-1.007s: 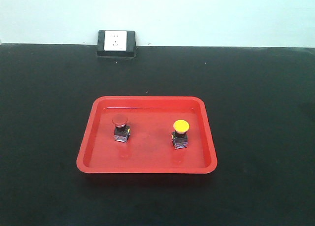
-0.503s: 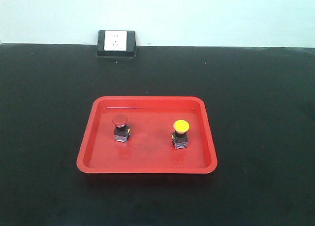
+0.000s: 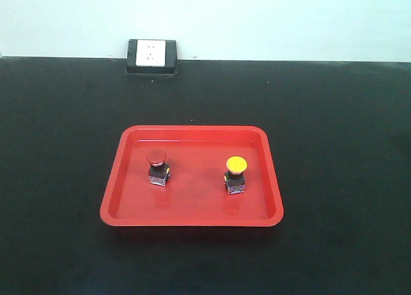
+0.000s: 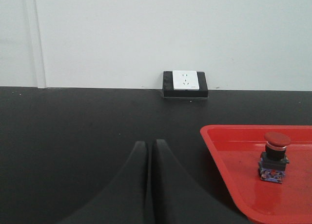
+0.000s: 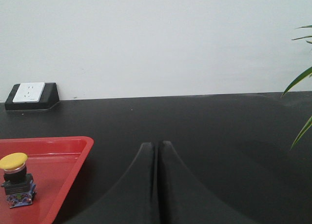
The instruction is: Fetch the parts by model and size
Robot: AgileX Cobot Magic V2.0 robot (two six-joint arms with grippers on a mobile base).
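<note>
Nothing moved; red-capped switch (image 3: 157, 166) upright.

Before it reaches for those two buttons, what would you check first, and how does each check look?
1. Red-capped switch upright in the red tray: ok.
2. Yellow-capped switch upright, apart from the red one: ok.
3. Left gripper fingers open for a grasp: not ok, shut.
4. Right gripper fingers open: not ok, shut.
5. Black table around the tray free of obstacles: ok.
6. Model and size markings readable: cannot tell.
</note>
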